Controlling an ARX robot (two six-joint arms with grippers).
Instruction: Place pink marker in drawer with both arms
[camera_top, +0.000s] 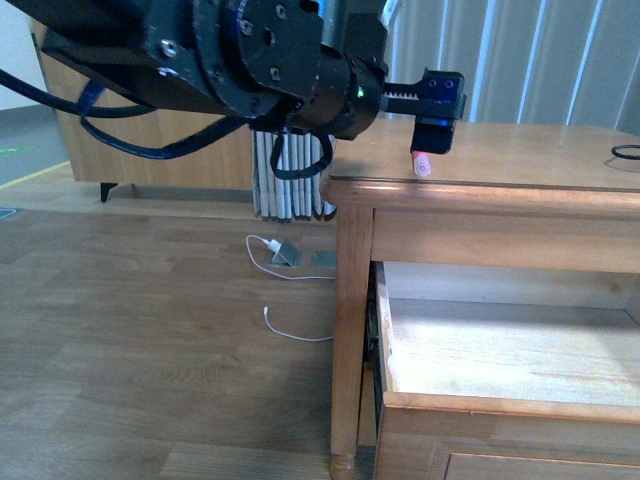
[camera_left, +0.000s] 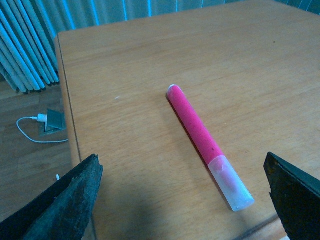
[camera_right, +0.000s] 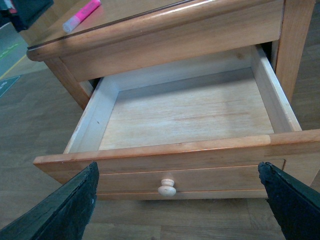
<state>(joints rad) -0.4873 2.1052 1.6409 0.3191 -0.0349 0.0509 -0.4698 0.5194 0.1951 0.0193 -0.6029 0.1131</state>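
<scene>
The long, slender, bright pink marker (camera_left: 196, 128) with a paler pink cap lies flat on the honey-coloured wooden tabletop (camera_left: 130, 75). It is near the front left corner, and its capped end points at the front edge and almost reaches it. In the front view the pink marker (camera_top: 421, 162) shows only as a pale tip under the black left end effector (camera_top: 436, 122).

The left end effector (camera_left: 181, 160) hovers over that corner with its two flat black fingers (camera_left: 70, 200) spread wide. One finger is on each side of the marker and neither touches it. It holds nothing.

Under the tabletop the honey-coloured wooden drawer (camera_right: 175, 147) stands open towards the robot. Its pale bare-wood floor and side walls are in full sight. From the front view, the drawer (camera_top: 500, 405) sits right below the front edge of the tabletop.

A round pale wooden knob (camera_right: 166, 187) sits in the middle of the drawer's panel front. The right end effector (camera_right: 177, 166) faces that front with its fingers wide apart and grips nothing. The knob shows between them, and nothing touches it.

At the right side of the tabletop lies a thin black ring (camera_top: 627, 152). On the wooden floor (camera_top: 150, 330) past the left edge, a white cable (camera_top: 292, 337) trails near a small grey adapter (camera_top: 283, 255).
</scene>
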